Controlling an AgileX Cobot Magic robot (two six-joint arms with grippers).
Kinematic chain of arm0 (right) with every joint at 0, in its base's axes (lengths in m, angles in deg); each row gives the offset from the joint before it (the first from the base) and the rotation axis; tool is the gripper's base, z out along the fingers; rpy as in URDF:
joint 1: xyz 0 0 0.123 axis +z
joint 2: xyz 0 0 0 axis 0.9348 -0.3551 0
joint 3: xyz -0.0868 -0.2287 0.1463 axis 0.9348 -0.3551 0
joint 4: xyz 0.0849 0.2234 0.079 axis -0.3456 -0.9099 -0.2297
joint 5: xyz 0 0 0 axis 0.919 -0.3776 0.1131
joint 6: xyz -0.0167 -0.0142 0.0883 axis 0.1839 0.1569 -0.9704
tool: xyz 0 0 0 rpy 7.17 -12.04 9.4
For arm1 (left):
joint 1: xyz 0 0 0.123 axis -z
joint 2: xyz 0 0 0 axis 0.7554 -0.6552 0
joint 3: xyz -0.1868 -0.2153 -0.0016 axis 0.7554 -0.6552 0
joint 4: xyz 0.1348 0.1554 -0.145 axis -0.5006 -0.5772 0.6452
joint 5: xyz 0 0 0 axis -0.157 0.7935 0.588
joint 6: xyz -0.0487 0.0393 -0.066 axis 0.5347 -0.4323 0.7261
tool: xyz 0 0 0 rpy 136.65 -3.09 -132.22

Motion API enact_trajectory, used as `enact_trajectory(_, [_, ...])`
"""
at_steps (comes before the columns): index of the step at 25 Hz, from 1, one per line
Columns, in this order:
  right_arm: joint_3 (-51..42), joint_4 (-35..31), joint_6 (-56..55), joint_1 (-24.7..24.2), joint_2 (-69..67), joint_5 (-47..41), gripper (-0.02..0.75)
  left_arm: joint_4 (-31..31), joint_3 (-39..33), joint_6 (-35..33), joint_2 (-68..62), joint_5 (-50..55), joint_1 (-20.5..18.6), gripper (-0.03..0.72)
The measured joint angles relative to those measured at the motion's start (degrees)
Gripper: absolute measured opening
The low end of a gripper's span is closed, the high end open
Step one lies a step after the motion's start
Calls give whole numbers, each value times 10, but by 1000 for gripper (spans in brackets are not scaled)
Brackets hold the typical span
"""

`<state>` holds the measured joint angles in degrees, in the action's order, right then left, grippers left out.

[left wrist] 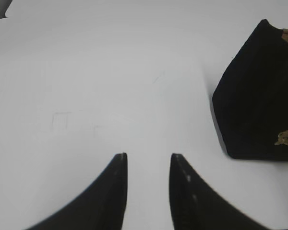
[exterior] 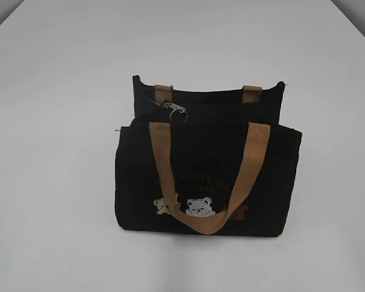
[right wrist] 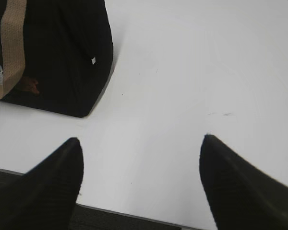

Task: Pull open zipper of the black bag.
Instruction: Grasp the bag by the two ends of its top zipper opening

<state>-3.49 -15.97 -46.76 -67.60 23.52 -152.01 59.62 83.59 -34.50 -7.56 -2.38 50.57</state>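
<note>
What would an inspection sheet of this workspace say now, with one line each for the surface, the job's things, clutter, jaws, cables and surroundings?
Surface: white table, plain, with only faint marks.
Job's things: black bag stands upright at the middle; the front tan handle hangs down over its front. The zipper pull, silver with a ring, sits near the left end of the top edge.
Clutter: nothing seen.
Jaws: left gripper partly open, empty, over bare table left of the bag. Right gripper wide open, empty, near the table's front edge, right of the bag. Neither touches the bag.
Cables: nothing seen.
Surroundings: dark floor below the table's edge in the right wrist view.
</note>
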Motion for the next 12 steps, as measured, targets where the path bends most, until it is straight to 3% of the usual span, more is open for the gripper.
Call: enact_trajectory(12, [0,0,0,0,0,0,582,0,0,0,0,0,0,229])
